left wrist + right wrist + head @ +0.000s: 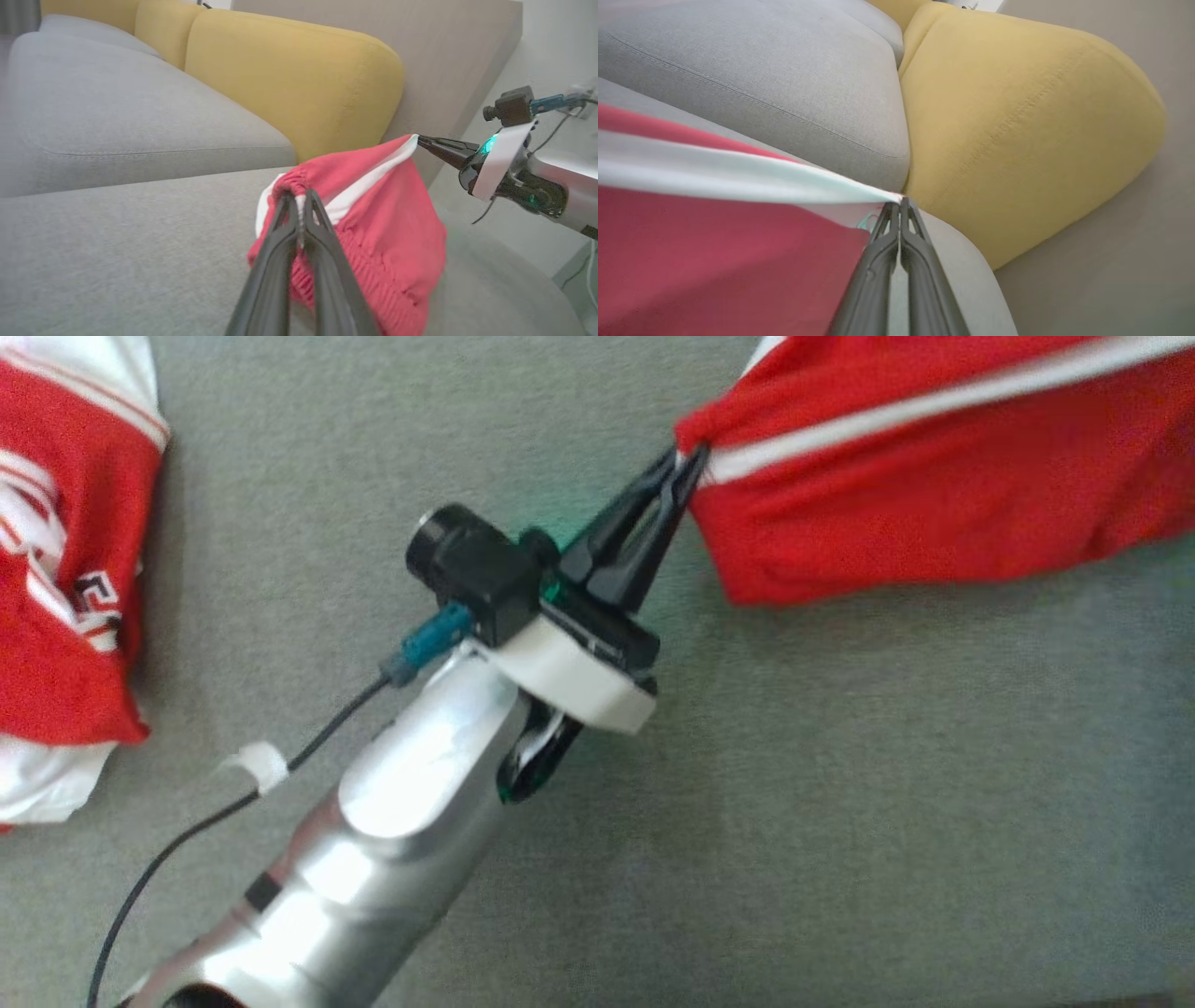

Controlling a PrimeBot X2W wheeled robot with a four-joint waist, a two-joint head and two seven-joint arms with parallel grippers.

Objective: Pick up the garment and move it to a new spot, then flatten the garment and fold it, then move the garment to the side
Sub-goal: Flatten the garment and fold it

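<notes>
The garment, a red jersey with white sleeves and striped trim, lies bunched on the grey cushion at the head view's left edge, apart from both grippers. A second red garment with a thin white band is stretched at the upper right. My left gripper is shut on its gathered left corner; the left wrist view shows that pinch on puckered red cloth. My right gripper is shut on the white band's end, and it appears in the left wrist view holding the far corner up.
The work surface is a grey sofa seat with yellow back cushions behind it. The seat's rounded edge drops to the floor on the right. My left arm's cable trails over the seat.
</notes>
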